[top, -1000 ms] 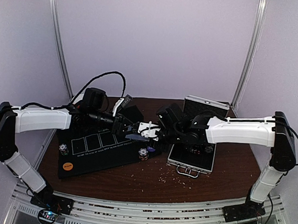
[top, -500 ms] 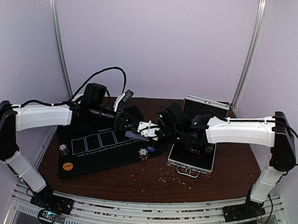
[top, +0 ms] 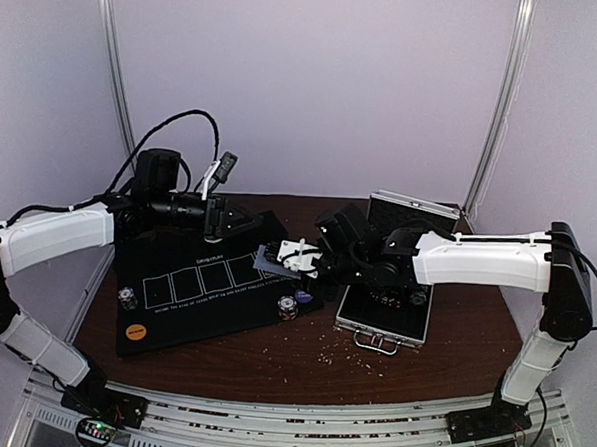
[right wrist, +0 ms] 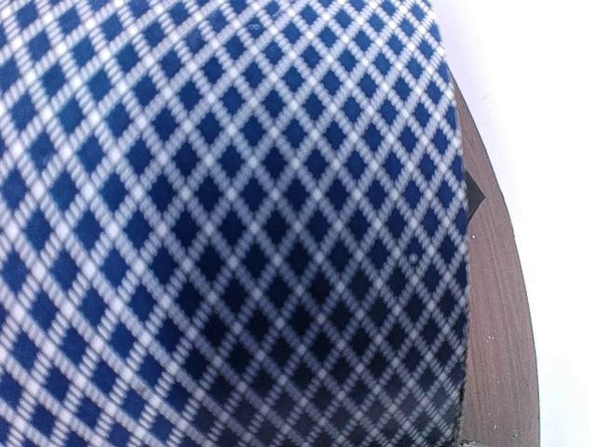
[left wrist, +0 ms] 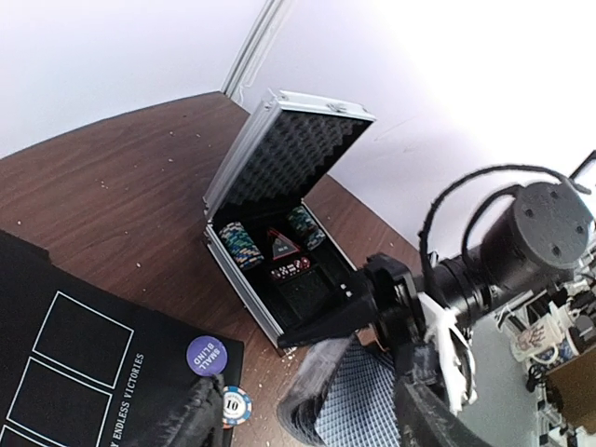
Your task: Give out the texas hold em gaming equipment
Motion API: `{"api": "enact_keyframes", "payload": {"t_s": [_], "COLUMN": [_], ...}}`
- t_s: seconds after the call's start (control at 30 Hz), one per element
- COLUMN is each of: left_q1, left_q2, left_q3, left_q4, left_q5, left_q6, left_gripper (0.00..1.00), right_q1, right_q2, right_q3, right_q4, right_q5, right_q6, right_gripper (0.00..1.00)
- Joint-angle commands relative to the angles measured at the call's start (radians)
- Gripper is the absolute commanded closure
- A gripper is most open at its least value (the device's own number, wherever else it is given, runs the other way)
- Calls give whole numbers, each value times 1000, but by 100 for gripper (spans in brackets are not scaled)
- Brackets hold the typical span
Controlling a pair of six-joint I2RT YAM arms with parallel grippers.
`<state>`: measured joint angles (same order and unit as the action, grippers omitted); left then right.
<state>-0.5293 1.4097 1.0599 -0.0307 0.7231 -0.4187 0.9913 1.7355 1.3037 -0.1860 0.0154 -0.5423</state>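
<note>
My right gripper (top: 282, 261) is shut on a fanned deck of playing cards (top: 268, 264) with grey-blue backs, held over the right end of the black mat (top: 189, 308). The checked card back (right wrist: 233, 223) fills the right wrist view. My left gripper (top: 248, 224) hangs open to the left of the deck, apart from it, with nothing between its fingers (left wrist: 186, 419). In the left wrist view the deck (left wrist: 368, 400) shows beyond them. A purple button disc (left wrist: 207, 355) and a striped chip stack (left wrist: 235, 406) sit at the mat's right corner. Another chip stack (top: 126, 297) and an orange disc (top: 133, 328) lie at its left end.
The silver case (top: 358, 332) lies open to the right of the mat, its lid (left wrist: 293, 154) raised, with chip stacks (left wrist: 239, 245) inside. Crumbs dot the brown table (top: 301, 359) in front. Upright frame poles stand at the back corners.
My left gripper has drawn back to the left, away from the deck, with its jaws wider apart. The right gripper holds the deck in the same place.
</note>
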Motion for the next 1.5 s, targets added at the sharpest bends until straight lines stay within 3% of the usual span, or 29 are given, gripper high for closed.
{"api": "enact_keyframes", "payload": {"t_s": [0.0,0.33,0.93,1.47], "left_q1": [0,-40,-49,-8], "left_q2": [-43,-12,13,-66], "left_q3": [-66,-106,-86,-74], "left_q4": [-7,41,69,40], "left_q5": [31,72,117,77], "left_q6": [-83,-147,-143,-106], "left_gripper": [41,40,100,100], "right_q1": [-5,-4,-6,-25], "right_q2": [-9,-2,0,-10], "right_q3": [12,15,10,-16], "right_q4": [8,13,6,-2], "right_q5": [12,12,28,52], "right_q6": [10,8,4,16], "right_gripper": [56,56,57,58]}}
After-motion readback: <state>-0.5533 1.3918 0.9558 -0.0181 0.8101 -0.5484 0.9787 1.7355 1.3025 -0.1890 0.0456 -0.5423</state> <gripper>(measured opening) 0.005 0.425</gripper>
